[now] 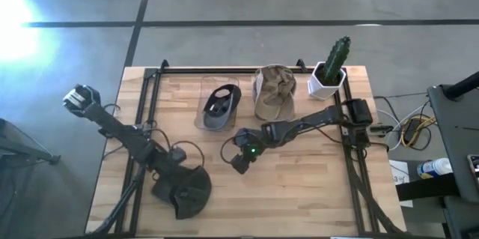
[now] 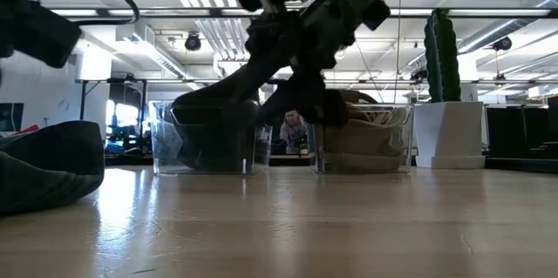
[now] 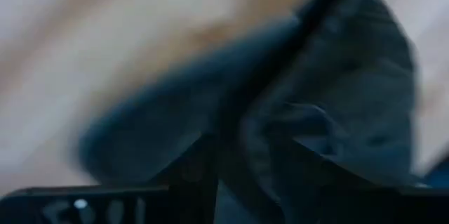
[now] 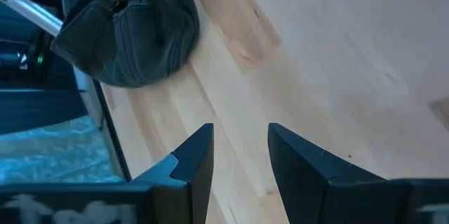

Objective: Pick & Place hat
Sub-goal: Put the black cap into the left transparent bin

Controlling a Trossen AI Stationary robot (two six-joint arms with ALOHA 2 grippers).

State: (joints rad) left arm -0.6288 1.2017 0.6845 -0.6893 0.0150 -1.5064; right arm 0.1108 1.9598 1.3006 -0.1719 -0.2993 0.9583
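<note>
A dark grey hat [image 1: 191, 194] lies near the table's near-left edge. It also shows in the low view [image 2: 44, 169] and in the right wrist view [image 4: 130, 34]. My left gripper [image 1: 174, 192] is over it, part open. My right gripper [image 1: 239, 165] hovers over the bare wood at the table's middle, part shut, with nothing between its fingers. It stands to the right of the hat and well apart from it. My left gripper has dark cloth of the hat [image 3: 270, 129] under its two fingers, coming from above nearly straight down. The blurred wrist view does not show which part of the hat that is. The hat's underside [image 2: 52, 204] rests on the table.
At the far side stand two clear bins: one [image 1: 218, 106] holds another dark hat, and the other [image 1: 273, 93] holds a tan hat. A cactus in a white pot [image 1: 331, 70] stands at the far right corner. Black frame rails [image 1: 142, 119] run along the table's sides.
</note>
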